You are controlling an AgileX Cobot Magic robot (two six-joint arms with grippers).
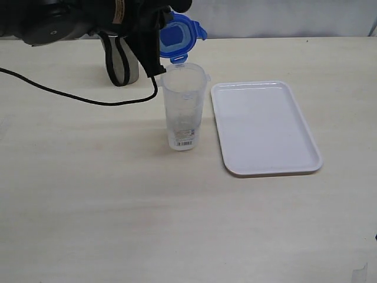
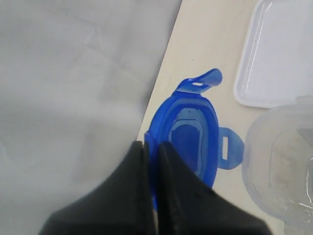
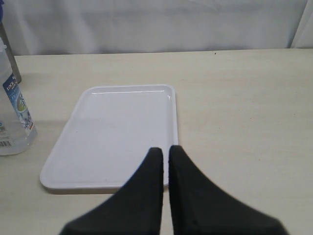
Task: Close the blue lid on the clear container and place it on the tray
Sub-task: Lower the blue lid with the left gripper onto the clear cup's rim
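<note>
The blue lid (image 1: 177, 36) hangs tilted in the air just above and behind the open mouth of the clear container (image 1: 182, 106), which stands upright on the table. My left gripper (image 1: 161, 36) is shut on the lid's edge. The left wrist view shows the lid (image 2: 190, 132) pinched by its rim in my left gripper (image 2: 151, 146), with the container's rim (image 2: 283, 166) beside it. To the container's right lies the empty white tray (image 1: 265, 127). My right gripper (image 3: 164, 151) is shut on nothing, hovering in front of the tray; it is out of the exterior view.
A grey metal tumbler (image 1: 118, 59) stands behind the container, partly hidden by the left arm. A black cable (image 1: 70, 94) trails across the table on the left. The container (image 3: 12, 112) shows at the edge of the right wrist view.
</note>
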